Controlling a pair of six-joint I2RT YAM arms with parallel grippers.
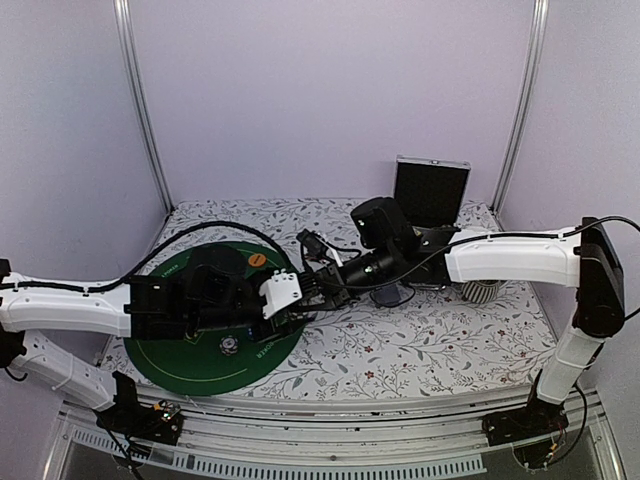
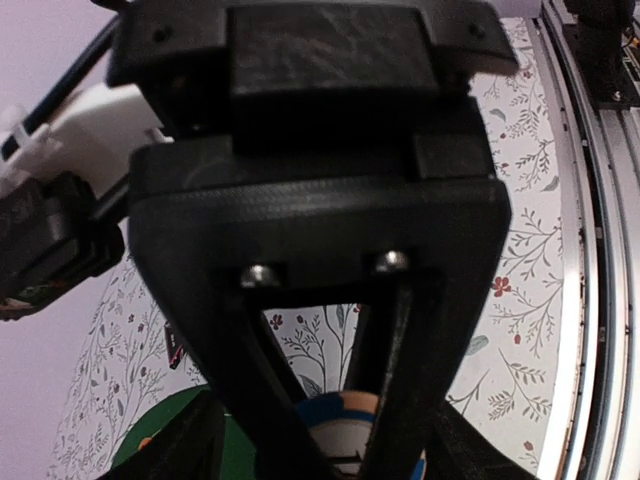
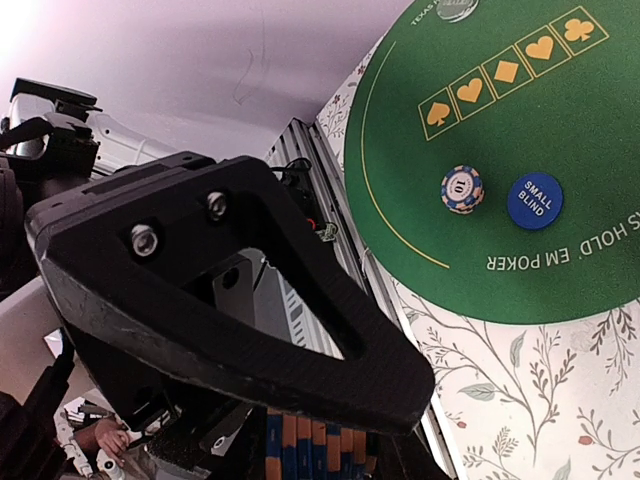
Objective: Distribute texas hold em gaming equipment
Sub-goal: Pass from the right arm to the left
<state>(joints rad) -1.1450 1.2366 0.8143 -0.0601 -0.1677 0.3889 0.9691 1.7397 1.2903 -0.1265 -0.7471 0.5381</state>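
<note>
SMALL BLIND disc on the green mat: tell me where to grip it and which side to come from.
Grip the blue SMALL BLIND disc by its thin rim, probably coming straight down from above: it lies flat, face up, on the green mat. Pinch across the two edges not facing the striped chip, which sits close beside it.

A flowery cloth covers the table (image 1: pixel 430 345). A round green poker mat (image 1: pixel 190 362) lies on the left; a case (image 1: pixel 432 192) and a ribbed cup (image 1: pixel 484 291) sit back right.
</note>
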